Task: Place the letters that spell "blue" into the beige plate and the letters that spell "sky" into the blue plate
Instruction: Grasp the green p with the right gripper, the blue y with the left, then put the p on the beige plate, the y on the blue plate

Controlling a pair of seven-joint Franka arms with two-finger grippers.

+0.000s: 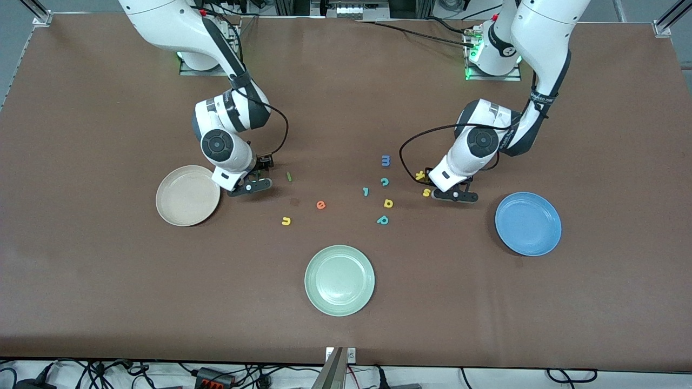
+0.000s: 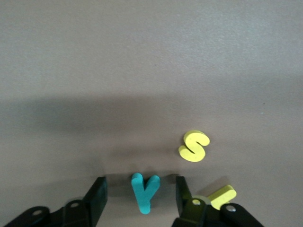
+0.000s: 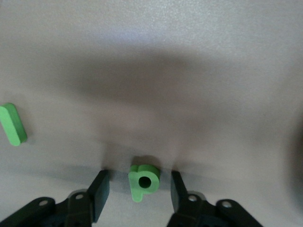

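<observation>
A: What could go wrong here?

B: Mostly crowding. The left pincer (image 2: 139, 196) sits low on the counter (image 1: 108, 302) with the teal "y" (image 2: 144, 191) between its fingers, but the yellow "k" (image 2: 222, 196) lies just beside one finger and the yellow "s" (image 2: 194, 145) is near too. If that finger catches the "k", the piece may skid away or wedge into the grip.

A: And the right arm?

B: The right pincer (image 3: 139, 194) straddles the green "b" (image 3: 143, 182), low on the counter beside the beige plate (image 1: 187, 195). The "b" is tiny and lies flat, so jaws that come in off-centre may spin it or squirt it out. The green "l" (image 3: 13, 124) lies near but apart, so I judge it safe.

A: How far open are the pincers?

B: Both are partly spread, with a gap showing on each side of the letter. Neither touches or pinches its piece yet.

A: Where is everything else?

B: The blue plate (image 1: 528, 223) lies toward the left arm's end, near that arm, and is empty; the beige plate is bare too. The orange "e" (image 1: 321, 205) and yellow "u" (image 1: 286, 220) lie between the beige plate and the pale green plate (image 1: 339, 280), the "u" nearer the camera
</observation>
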